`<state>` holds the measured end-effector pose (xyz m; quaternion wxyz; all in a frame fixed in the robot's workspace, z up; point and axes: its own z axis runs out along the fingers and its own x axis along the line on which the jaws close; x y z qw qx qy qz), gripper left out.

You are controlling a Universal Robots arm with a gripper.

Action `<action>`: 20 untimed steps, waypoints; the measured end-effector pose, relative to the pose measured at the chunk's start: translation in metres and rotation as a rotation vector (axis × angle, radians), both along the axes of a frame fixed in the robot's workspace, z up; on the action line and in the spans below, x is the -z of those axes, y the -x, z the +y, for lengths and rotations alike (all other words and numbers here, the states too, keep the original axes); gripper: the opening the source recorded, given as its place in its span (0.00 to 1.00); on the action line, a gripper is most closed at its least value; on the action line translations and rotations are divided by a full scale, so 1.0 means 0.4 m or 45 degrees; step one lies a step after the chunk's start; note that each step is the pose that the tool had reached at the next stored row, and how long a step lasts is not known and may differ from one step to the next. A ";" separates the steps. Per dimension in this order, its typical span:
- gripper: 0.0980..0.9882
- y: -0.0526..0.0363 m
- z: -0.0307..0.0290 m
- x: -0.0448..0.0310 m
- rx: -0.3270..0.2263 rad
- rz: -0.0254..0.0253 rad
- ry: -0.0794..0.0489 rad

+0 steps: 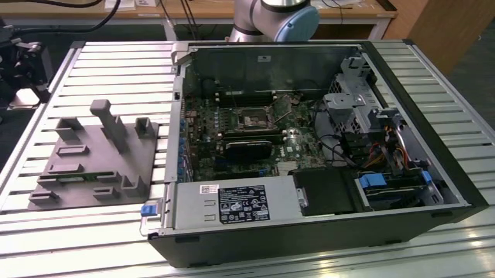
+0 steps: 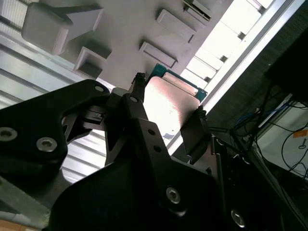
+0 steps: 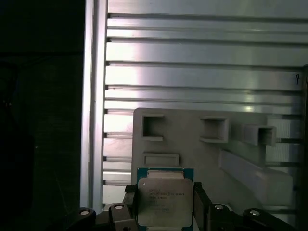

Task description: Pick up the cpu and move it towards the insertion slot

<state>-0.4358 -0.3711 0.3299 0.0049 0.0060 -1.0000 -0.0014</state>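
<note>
A slatted aluminium table (image 1: pixel 101 69) carries an open computer case (image 1: pixel 433 174) lying on its side, with a grey plastic fixture (image 1: pixel 93 156) just beside it on the exterior view's left. The robot arm (image 1: pixel 275 17) rises behind the case at the far edge of the table.

In both wrist views the gripper (image 3: pixel 165 206) is pinching the cpu (image 3: pixel 165 199): the two black fingers (image 3: pixel 200 204) press against opposite edges of the chip, so it sits squarely between them. Its silver-grey metal top faces the first wrist camera, with a green rim showing along one edge. In the second wrist view the cpu (image 2: pixel 168 103) catches a bright glare between the fingers (image 2: pixel 136 103). Behind it lie the fixture's rectangular recesses and the table slats; the chip does not touch the fixture.

The insertion slot (image 1: pixel 254 120), a silvery frame around a dark centre, sits on the motherboard (image 1: pixel 232 145) inside the case.
</note>
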 end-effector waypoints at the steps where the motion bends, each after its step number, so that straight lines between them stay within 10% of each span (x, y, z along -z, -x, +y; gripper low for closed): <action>1: 0.50 0.000 0.000 -0.003 0.000 -0.0001 0.000; 20: 0.50 0.000 0.008 -0.056 0.000 0.0000 0.007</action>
